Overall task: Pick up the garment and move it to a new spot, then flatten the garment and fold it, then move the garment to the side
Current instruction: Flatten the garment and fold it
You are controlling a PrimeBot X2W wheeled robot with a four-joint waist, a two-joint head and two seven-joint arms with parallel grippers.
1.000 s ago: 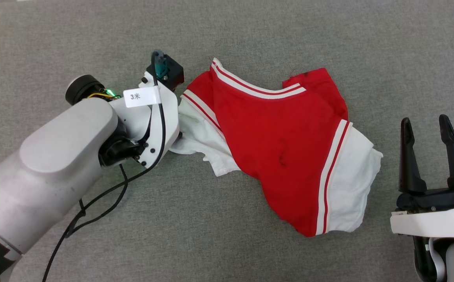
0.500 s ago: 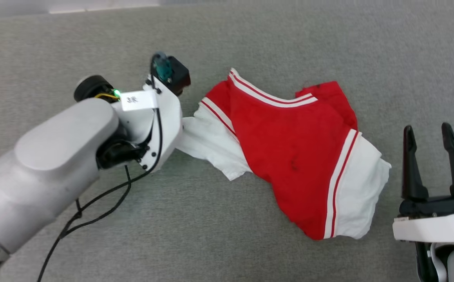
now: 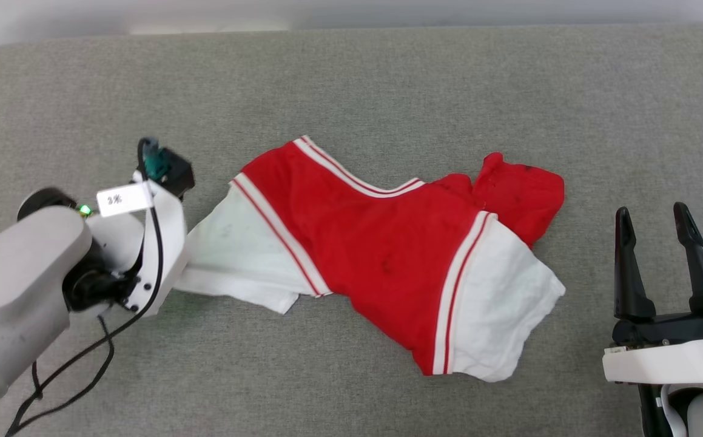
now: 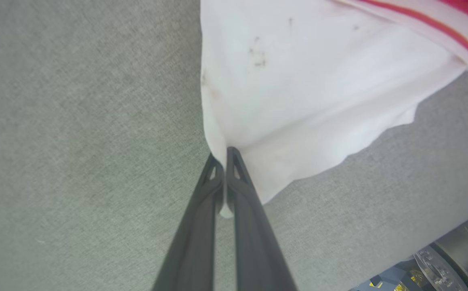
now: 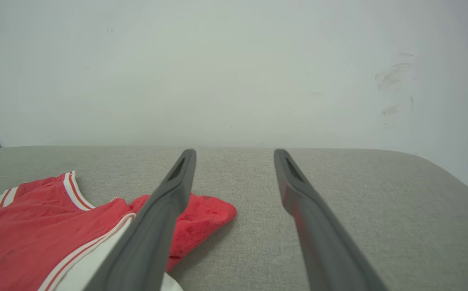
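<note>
The garment (image 3: 381,243), red with white sleeves and striped trim, lies crumpled across the middle of the grey fabric surface (image 3: 351,85). In the left wrist view my left gripper (image 4: 222,155) is shut on the edge of a white sleeve (image 4: 318,81), and the cloth fans out from the fingertips. From the head camera, the left wrist (image 3: 157,243) covers that grip at the garment's left end. My right gripper (image 3: 651,213) stands open to the right of the garment, apart from it and holding nothing. Its wrist view shows the red cloth (image 5: 36,226) at lower left.
The grey surface ends at a far edge against a pale wall (image 5: 234,72), and its right end (image 5: 452,173) curves down. A black cable (image 3: 72,370) hangs from the left arm over the surface. Bare grey fabric lies in front of and behind the garment.
My left gripper has shut on the white sleeve and drawn it leftward, stretching the garment out. The head camera has tilted, bringing the far edge into view. The right gripper stays open.
</note>
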